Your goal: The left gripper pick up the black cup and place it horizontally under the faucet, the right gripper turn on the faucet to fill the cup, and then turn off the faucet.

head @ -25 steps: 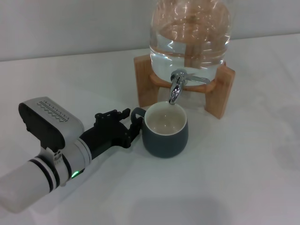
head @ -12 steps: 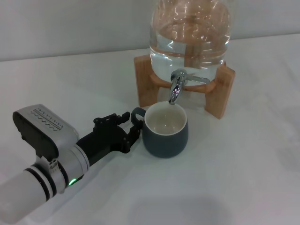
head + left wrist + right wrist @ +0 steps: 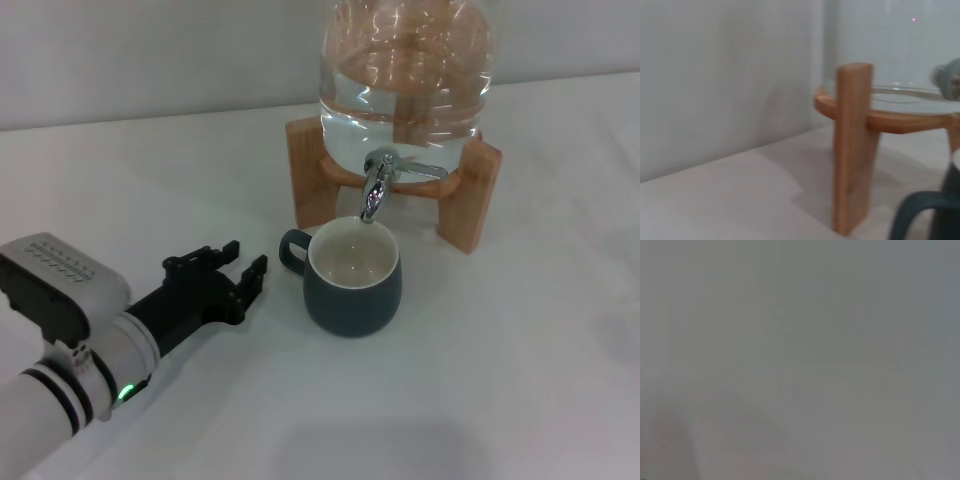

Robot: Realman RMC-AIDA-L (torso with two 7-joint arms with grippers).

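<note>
At lower left of the head view, the left pincer (image 3: 245, 268) lies low over the white table (image 3: 520, 380), its fingers spread and empty. One second earlier its tips sat at the cup's handle; half a second earlier they were beside it; now a clear strip of table separates them from it. The release thus appears complete, and the arm is drawing back toward the lower-left corner. The pincer is matt black and angular, on a smooth white cylindrical wrist with black bands and a green light.

At centre, the black cup (image 3: 352, 280) stands upright, unmoved, its mouth directly under the spout; the placing step seems done. It is a rounded, matt dark mug with a pale glazed inside and a small loop handle turned toward the pincer. No water shows inside.

Above it, the faucet (image 3: 377, 185) is polished chrome, with a curved spout and a thin lever pointing to the frame's right. It is fixed to a clear glass jar (image 3: 405, 80) of water on a light wooden stand (image 3: 470, 195).

The right pincer is not seen; turning the lever would be its next job.
</note>
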